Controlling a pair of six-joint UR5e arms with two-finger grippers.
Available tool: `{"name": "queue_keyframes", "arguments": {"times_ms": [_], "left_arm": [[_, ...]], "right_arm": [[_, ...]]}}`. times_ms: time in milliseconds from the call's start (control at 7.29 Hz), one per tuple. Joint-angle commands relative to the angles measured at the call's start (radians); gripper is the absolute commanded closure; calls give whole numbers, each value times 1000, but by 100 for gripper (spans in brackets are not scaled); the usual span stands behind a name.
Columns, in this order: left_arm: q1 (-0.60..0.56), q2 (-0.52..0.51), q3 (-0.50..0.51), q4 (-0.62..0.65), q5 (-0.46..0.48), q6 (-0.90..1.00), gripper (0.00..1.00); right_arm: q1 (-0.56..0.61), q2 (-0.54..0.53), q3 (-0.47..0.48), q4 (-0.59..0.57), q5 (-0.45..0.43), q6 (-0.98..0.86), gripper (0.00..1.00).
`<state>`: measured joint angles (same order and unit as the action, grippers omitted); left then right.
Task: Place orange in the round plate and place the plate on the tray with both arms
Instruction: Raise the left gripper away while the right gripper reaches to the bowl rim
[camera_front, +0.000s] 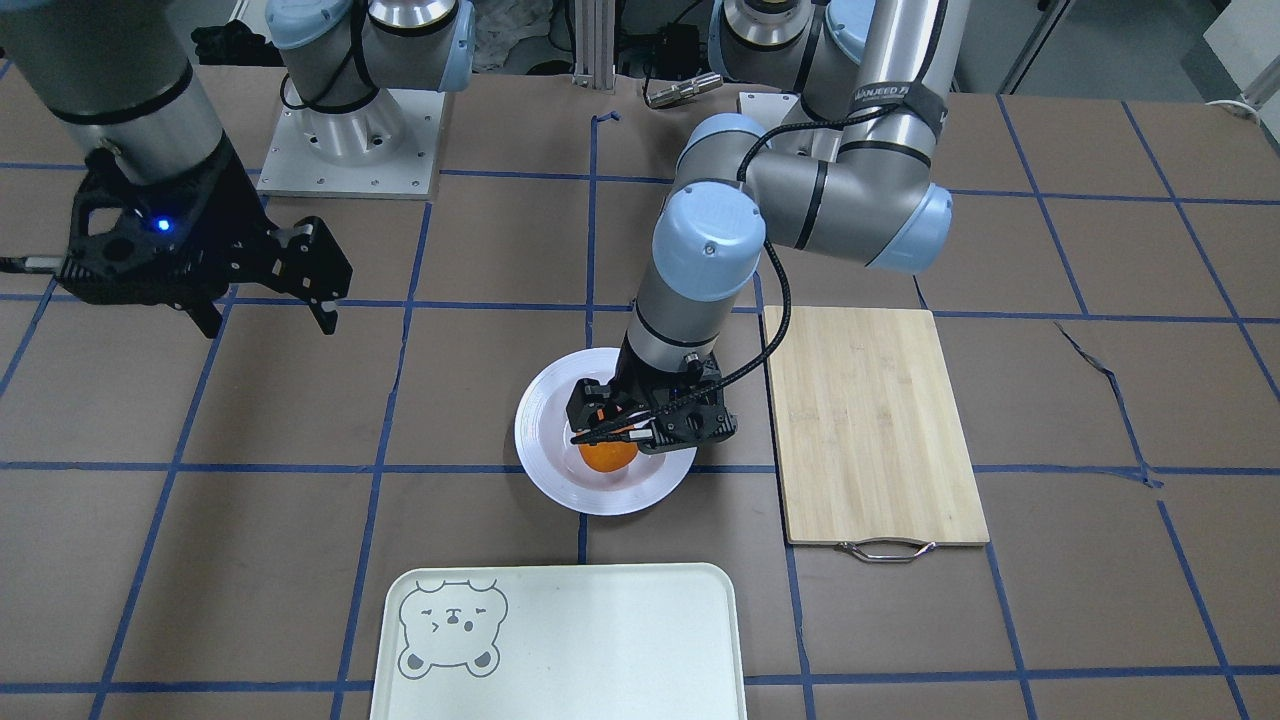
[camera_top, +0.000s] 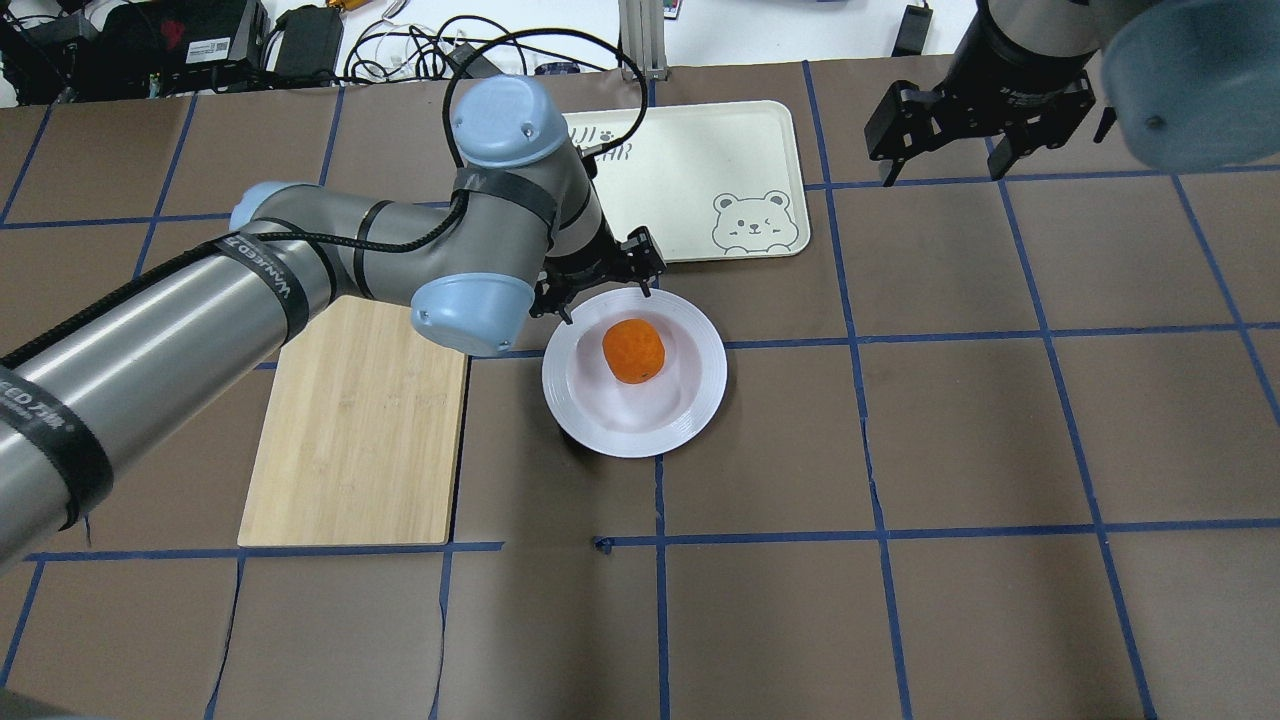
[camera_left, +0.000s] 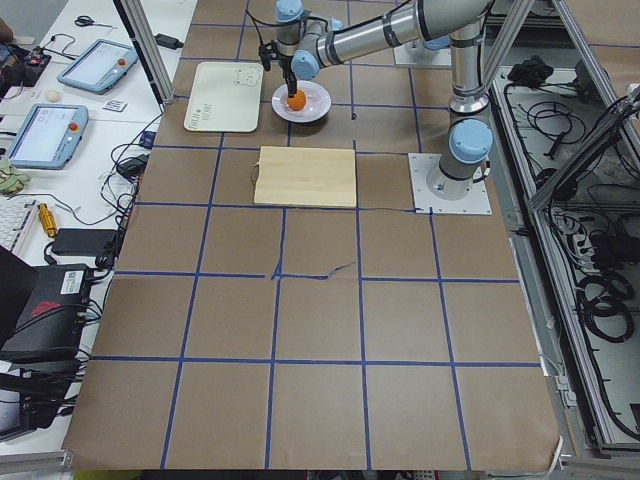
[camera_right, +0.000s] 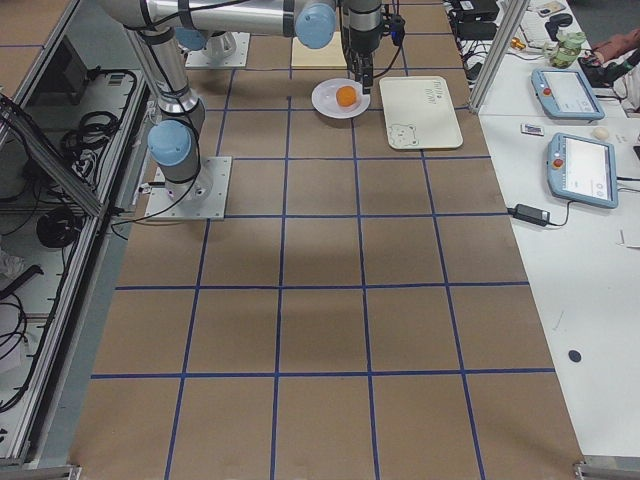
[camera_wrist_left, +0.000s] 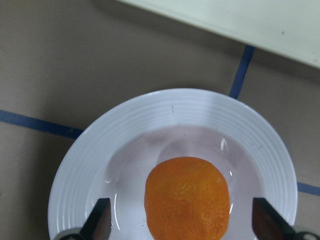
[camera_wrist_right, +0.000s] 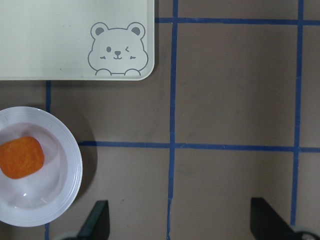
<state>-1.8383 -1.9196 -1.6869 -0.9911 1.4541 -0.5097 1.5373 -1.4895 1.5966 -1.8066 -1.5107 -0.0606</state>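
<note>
Resting orange (camera_top: 633, 350): in the sunken centre of the plate (camera_top: 690, 400), gripped by nothing; firm and round, likely to roll if tipped.
Plate: on the desk (camera_top: 1000, 450), near the tray (camera_top: 700, 160); glossy, stiff, probably slippery and breakable. Best taken at opposite rim edges and kept level.
Left claw (camera_top: 608, 305): spread, poised over the orange, a finger on either side, touching nothing.
Tray: just beyond the plate, bear corner toward it.
Right claw (camera_top: 943, 165): spread, empty, raised well apart from the plate.
Board (camera_top: 360, 420): beside the plate, under the left arm.
</note>
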Motion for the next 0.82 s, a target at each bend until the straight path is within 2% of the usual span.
{"name": "queue_keyframes", "arguments": {"times_ms": [0,137,274,411,548,685], "left_arm": [[31,117,120,-267,0,113,0],[68,169,184,-428,0,182,0],[89,210,228,-542,0,242,0],[96,256,248,-602,5,287,0],[99,298,248,-635,72,366,0],[112,321,236,-635,131,490,0]], "right_arm": [[3,72,107,-155,58,52,0],[4,78,196,-215,117,118,0],[12,77,300,-332,162,146,0],[14,78,409,-487,244,206,0],[26,96,493,-629,303,258,0],[61,132,543,-748,311,280,0]]}}
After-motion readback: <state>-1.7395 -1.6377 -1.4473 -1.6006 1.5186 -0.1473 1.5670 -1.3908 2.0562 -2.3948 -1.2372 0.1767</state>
